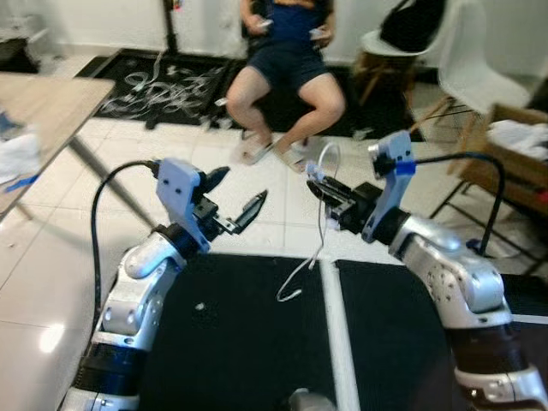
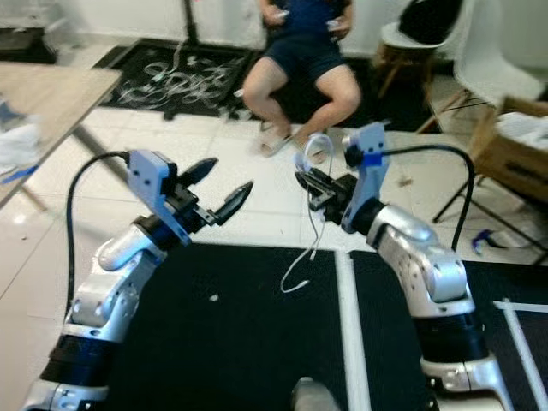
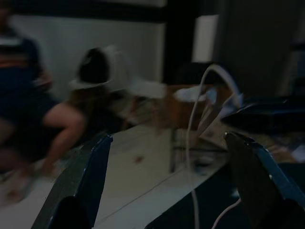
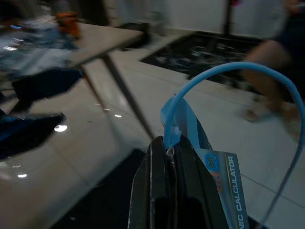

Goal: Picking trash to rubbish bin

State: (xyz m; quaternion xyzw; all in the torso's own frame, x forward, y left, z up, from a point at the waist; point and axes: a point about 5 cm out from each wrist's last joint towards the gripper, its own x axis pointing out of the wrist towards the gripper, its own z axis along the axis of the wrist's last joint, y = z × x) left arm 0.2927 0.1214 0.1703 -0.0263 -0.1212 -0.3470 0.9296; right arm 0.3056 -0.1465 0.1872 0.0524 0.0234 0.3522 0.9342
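My right gripper (image 1: 318,184) is shut on a piece of trash, a blue-and-white calculator package (image 4: 221,179) with a thin white strap (image 1: 321,224) that loops above the fingers and dangles down to the black mat. The same strap (image 3: 190,157) hangs between the fingers in the left wrist view. My left gripper (image 1: 238,195) is raised to the left of it at about the same height, open, with nothing between its fingers.
A person (image 1: 287,64) sits on a chair straight ahead. A wooden table (image 1: 43,116) with clutter stands at the left. White chairs (image 1: 479,60) and a cardboard box (image 1: 514,145) stand at the right. A white stripe (image 1: 336,342) crosses the black mat (image 1: 231,342) below me.
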